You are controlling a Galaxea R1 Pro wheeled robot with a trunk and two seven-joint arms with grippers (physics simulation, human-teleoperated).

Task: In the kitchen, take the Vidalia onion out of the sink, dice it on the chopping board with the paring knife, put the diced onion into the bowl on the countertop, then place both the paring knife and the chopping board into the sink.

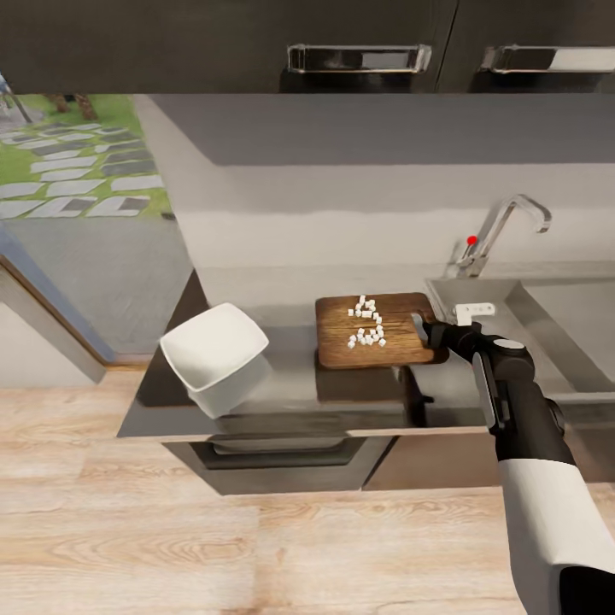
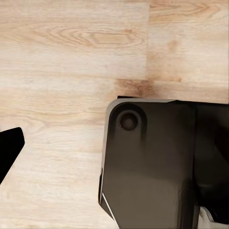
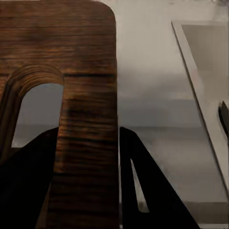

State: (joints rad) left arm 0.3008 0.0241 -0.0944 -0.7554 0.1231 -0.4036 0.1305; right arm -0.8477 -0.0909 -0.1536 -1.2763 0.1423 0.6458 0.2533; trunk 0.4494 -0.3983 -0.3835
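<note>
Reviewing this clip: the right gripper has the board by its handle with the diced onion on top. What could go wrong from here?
1. The diced onion lies loose on the chopping board; a quick tilt could spill it onto the countertop short of the bowl.
2. The right gripper pinches only the handle strip at one end, so the board may pivot or slip.
3. The bowl sits tilted near the counter's front edge; a knock might shift it.

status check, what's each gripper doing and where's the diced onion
Right gripper shut on brown wooden chopping board handle. White onion dice on board. White square bowl empty. Left gripper open and empty.
</note>
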